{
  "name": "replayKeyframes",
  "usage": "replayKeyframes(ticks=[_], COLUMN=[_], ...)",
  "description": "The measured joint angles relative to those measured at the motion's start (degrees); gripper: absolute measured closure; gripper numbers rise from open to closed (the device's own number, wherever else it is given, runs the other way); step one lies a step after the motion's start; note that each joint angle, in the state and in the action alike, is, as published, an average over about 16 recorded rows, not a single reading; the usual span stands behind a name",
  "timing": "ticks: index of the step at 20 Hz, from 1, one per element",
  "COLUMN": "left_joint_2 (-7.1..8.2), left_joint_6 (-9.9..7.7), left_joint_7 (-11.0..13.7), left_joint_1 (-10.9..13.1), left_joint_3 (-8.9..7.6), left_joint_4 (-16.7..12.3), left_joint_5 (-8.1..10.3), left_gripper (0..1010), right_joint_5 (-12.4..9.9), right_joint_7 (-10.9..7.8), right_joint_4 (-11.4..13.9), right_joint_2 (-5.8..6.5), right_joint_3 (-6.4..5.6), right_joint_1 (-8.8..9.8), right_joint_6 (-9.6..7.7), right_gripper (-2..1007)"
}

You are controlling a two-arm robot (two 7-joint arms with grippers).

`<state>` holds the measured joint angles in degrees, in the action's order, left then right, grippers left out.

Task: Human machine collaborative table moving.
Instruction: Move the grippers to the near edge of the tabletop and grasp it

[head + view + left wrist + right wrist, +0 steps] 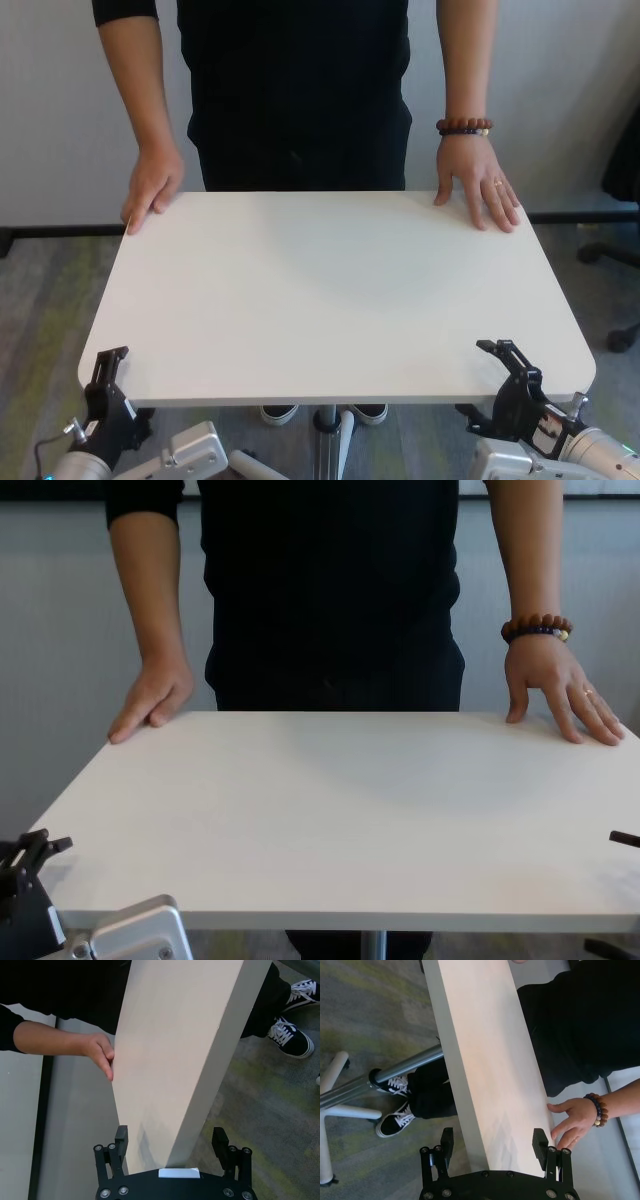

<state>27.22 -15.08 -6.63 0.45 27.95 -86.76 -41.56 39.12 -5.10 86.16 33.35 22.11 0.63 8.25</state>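
The white table point(330, 290) stands on its silver pole point(325, 440) between me and the human point(300, 90). The human stands at the far edge with one hand point(152, 185) on the far left corner and the other hand point(480, 195), with a bead bracelet point(464, 127), on the far right corner. My left gripper point(105, 385) is at the near left corner. In the left wrist view it point(170, 1136) is open, with the tabletop edge point(200, 1085) between its jaws. My right gripper point(515, 380) is at the near right corner, likewise open astride the edge point(493, 1139).
A black office chair base point(610, 250) stands on the carpet at the far right. A grey wall is behind the human. The human's sneakers point(395, 1120) are under the table beside the pole point(405, 1067). A white leg of the base point(335, 1080) lies on the floor.
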Motion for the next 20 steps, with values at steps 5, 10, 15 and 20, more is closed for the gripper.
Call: replayKeyframes(ticks=[5, 10, 15, 20], left_joint_2=[0.02, 0.03, 0.04, 0.05], left_joint_6=[-0.29, -0.46, -0.57, -0.63], left_joint_7=[0.0, -0.1, -0.1, -0.1], left_joint_1=[0.0, 0.0, 0.1, 0.1], left_joint_3=[0.01, 0.02, 0.04, 0.05], left_joint_4=[-0.1, -0.2, -0.2, -0.2], left_joint_5=[-0.03, -0.06, -0.08, -0.1], left_gripper=[25, 25, 25, 25], right_joint_5=[3.6, 7.7, 11.5, 14.0], right_joint_7=[0.82, 2.13, 3.64, 4.93], right_joint_4=[0.7, 1.7, 2.2, 1.9], right_joint_2=[0.66, 1.45, 1.95, 1.92], right_joint_3=[0.46, 1.17, 2.05, 2.86], right_joint_1=[0.17, 0.53, 0.73, 0.5], right_joint_6=[-1.61, -3.55, -5.3, -5.99], right_gripper=[0, 0, 0, 0])
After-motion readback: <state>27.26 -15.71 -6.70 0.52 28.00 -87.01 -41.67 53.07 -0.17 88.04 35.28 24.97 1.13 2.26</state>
